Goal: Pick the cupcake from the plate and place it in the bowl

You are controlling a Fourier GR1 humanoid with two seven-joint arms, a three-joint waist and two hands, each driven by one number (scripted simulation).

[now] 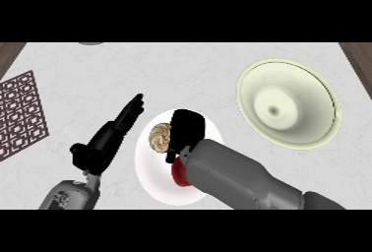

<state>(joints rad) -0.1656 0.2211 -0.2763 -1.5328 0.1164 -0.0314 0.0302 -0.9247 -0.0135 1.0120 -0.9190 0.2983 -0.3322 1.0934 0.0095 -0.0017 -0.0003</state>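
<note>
Pale marbled counter (109, 74) fills the head view, with dark wood showing at the 10 and 2 o'clock corners. A brown lattice mat (20, 115) lies at 9 o'clock, partly cut by the edge.

We note the white plate (156, 184) just below centre. The cupcake (160, 137) sits on the plate's upper part, swirled tan top facing us, so it has not yet left the plate.

Our right hand (187, 133) comes in from 5 o'clock on its grey forearm and lies against the cupcake's right side. Black fingers cover that flank, but we cannot tell whether they are curled round it or merely laid alongside; the hand hides the contact. A red object lies on the plate, partly hidden by the wrist.

Our left hand (116, 133) sits at 8 o'clock, just off the plate's left rim, fingers straight and pointing towards 1 o'clock, holding nothing. We judge it is kept aside so the right has the approach to itself.

The cream bowl (288, 103) stands at 2 o'clock, well apart from the plate, mouth up. It lies on the right arm's side, which likely explains why that hand takes the cupcake: a short carry up and right.

We judge the step in hand is the grasp, with lift and carry to follow.
</note>
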